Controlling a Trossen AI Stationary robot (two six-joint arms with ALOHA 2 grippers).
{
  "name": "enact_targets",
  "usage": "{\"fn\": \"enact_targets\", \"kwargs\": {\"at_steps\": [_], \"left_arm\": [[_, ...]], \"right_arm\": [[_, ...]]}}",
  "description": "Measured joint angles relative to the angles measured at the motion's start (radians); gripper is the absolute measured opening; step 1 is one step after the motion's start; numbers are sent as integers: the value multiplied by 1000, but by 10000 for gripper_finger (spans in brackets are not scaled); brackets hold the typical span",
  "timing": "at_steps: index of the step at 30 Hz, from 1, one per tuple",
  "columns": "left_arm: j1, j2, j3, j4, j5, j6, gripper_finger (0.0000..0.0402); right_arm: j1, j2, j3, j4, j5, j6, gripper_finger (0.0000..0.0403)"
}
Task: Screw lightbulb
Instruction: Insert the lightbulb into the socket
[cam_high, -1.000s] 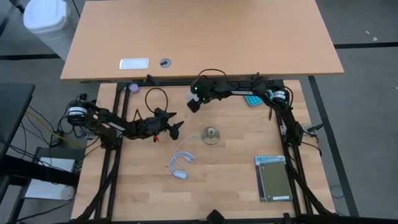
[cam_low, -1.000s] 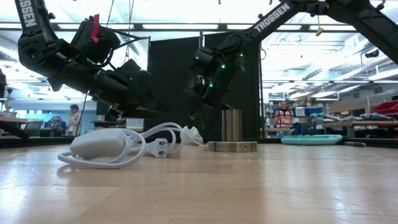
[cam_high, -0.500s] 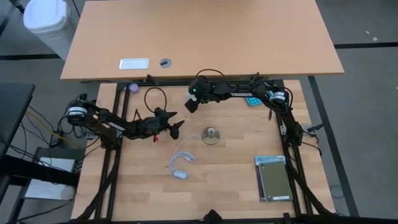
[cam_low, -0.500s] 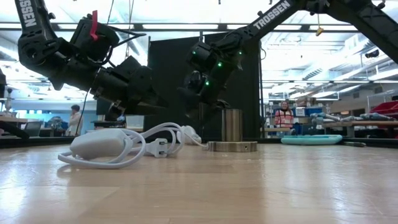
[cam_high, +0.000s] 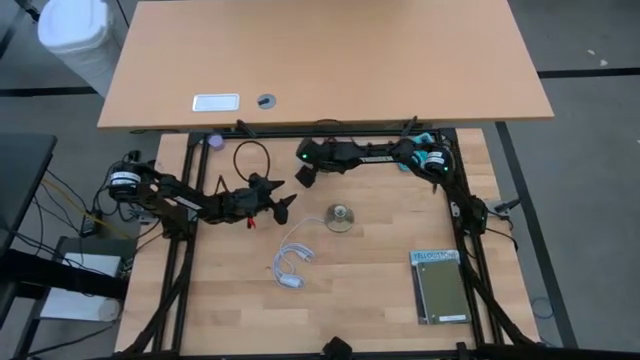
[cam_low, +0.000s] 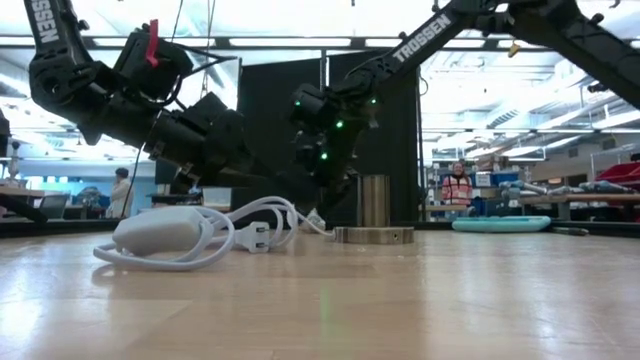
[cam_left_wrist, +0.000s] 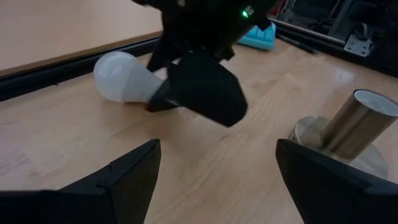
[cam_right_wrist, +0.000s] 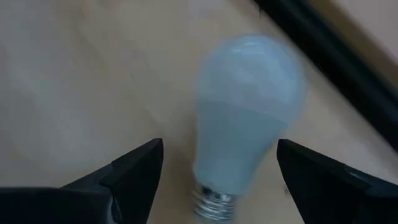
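Currently the right gripper (cam_right_wrist: 214, 171) has its fingers spread, and the lightbulb (cam_right_wrist: 244, 118) lies between them without either finger touching it. The lightbulb rests on its side on the wooden table (cam_high: 370, 280), near the table's far edge, with its threaded metal base towards the right wrist camera and its white globe pointing away. In the left wrist view the lightbulb (cam_left_wrist: 124, 78) shows partly behind the right gripper (cam_left_wrist: 199, 87), which is lowered over it. In the high view the right gripper (cam_high: 306, 175) is at the far middle of the table, and its arm reaches across from the right side.

The left gripper (cam_high: 282, 200) also has its fingers spread and holds nothing. It hangs above the table, left of the metal socket (cam_high: 341, 217), and faces both the socket and the lightbulb. In the left wrist view the socket (cam_left_wrist: 339, 134) is a brushed metal tube standing upright on a round disc.

A coiled white cable with its adapter (cam_high: 291, 264) lies on the table on the near side of the socket. A teal calculator (cam_high: 440, 285) lies near the far right corner. In the low view a person (cam_low: 456, 187) stands far off in the room beyond the table.
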Motion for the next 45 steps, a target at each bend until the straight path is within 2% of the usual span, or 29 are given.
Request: {"fn": "enact_targets", "kwargs": {"at_steps": [4, 15, 24, 34, 45], "left_arm": [[0, 0, 0, -9, 0, 2, 323], [0, 0, 0, -6, 0, 4, 323], [0, 0, 0, -3, 0, 4, 323], [0, 0, 0, -3, 0, 4, 323], [0, 0, 0, -3, 0, 4, 323]], "right_arm": [[3, 19, 50, -26, 34, 1, 314], [-14, 23, 74, -173, -68, 21, 307], [-17, 23, 74, -165, -88, -42, 301], [-21, 23, 74, -184, -72, -86, 202], [-21, 23, 74, -186, -51, -115, 138]]}}
